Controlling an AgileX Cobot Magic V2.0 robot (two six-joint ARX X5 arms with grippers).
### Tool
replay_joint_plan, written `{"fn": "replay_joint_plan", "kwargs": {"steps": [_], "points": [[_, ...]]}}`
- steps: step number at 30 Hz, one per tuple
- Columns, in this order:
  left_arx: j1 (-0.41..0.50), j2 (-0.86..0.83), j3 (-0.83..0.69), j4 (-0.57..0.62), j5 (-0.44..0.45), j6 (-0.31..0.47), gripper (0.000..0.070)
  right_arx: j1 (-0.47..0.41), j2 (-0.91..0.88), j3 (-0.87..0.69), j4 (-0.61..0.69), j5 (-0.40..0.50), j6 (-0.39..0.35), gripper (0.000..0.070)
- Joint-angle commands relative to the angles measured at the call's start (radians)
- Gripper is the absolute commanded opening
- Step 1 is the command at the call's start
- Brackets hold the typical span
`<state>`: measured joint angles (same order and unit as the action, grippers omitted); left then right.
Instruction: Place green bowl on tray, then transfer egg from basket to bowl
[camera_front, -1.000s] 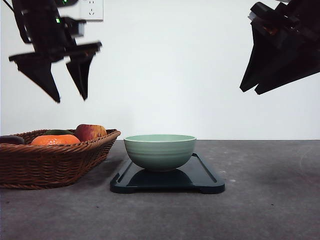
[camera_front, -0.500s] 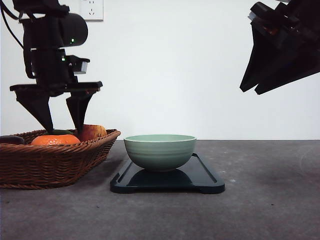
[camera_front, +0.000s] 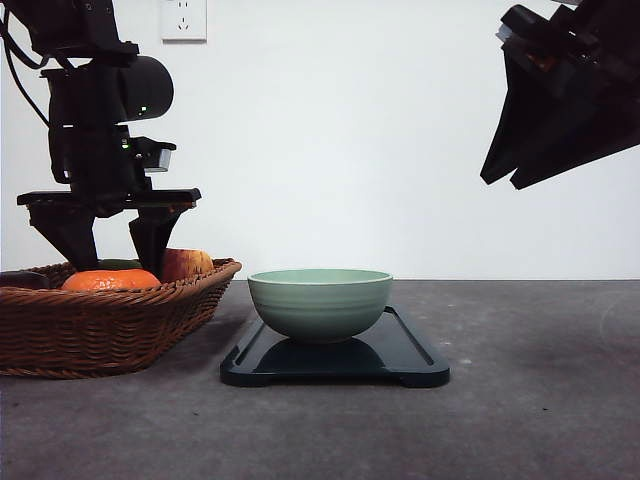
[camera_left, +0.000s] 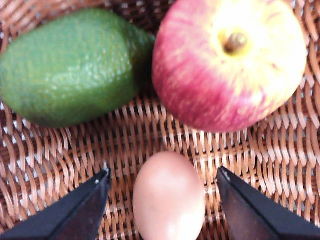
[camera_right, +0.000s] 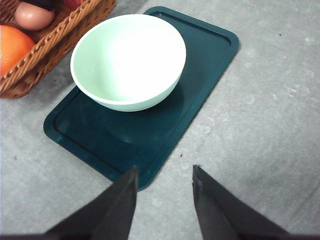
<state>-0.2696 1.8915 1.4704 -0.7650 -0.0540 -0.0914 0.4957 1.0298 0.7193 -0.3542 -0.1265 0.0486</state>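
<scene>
My left gripper (camera_left: 162, 187) is spread, straddling the egg (camera_left: 169, 197) in the basket (camera_front: 110, 325), not touching. Avocado (camera_left: 72, 65) and apple (camera_left: 227, 62) crowd beyond it. Green bowl (camera_front: 320, 302) sits on tray (camera_front: 400, 360). Right gripper (camera_right: 164, 192) is spread above table (camera_right: 260, 125).

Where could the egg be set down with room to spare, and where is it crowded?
Free: inside the green bowl, the tray beside it, and table right of the tray. Crowded: the basket, where egg, apple and avocado lie close.
</scene>
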Motion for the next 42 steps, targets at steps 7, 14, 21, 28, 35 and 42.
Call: {"fn": "replay_joint_plan", "kwargs": {"steps": [7, 14, 21, 28, 35, 42], "points": [[-0.004, 0.046, 0.025, -0.004, -0.001, -0.001, 0.0431, 0.005, 0.006, 0.005, 0.010, 0.017, -0.009, 0.0214], [-0.004, 0.059, 0.025, -0.005, 0.002, -0.006, 0.0431, 0.005, 0.006, 0.005, 0.010, 0.023, -0.009, 0.0214], [-0.004, 0.060, 0.025, -0.005, 0.008, -0.008, 0.0431, 0.005, 0.006, 0.005, 0.010, 0.023, -0.008, 0.0214], [-0.004, 0.060, 0.025, 0.001, 0.032, -0.009, 0.0431, 0.005, 0.006, 0.005, 0.011, 0.023, -0.008, 0.0214], [-0.004, 0.068, 0.025, 0.000, 0.031, -0.020, 0.0431, 0.005, 0.006, 0.005, 0.011, 0.023, -0.008, 0.0214], [-0.004, 0.088, 0.025, -0.003, 0.031, -0.029, 0.0431, 0.005, 0.006, 0.005, 0.010, 0.023, -0.008, 0.0214]]}}
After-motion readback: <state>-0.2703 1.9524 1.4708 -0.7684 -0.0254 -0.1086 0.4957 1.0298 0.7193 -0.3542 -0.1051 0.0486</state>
